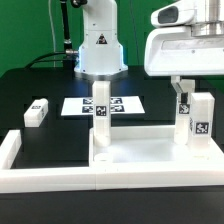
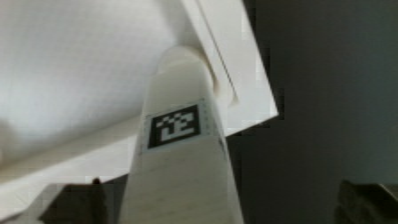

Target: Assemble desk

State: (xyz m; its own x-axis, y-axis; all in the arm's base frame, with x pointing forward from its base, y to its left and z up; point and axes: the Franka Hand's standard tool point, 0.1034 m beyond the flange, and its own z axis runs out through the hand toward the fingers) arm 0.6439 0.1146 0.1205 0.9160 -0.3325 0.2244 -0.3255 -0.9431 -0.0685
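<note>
Here, the gripper [image 1: 188,92] hangs wide open, its fingers [image 2: 71,203] flanking but not touching the upright leg [image 1: 198,122] at the tabletop [image 1: 140,150] on the exterior view's right, while 1 second leg [image 1: 100,108] stands mid-scene before the marker board [image 1: 128,103] and 1 loose leg [image 1: 37,112] lies far left.

I see black table [image 1: 30,85] carrying everything. On it, tabletop [image 1: 140,152] lies flat, directly below gripper [image 1: 190,95]. White border bars [image 1: 50,178] lie against tabletop's near edge. Flat marker board [image 1: 75,105] lies beyond tabletop, off gripper toward exterior view's left. One loose leg [image 1: 37,112] lies farther that way, well apart from gripper.
</note>
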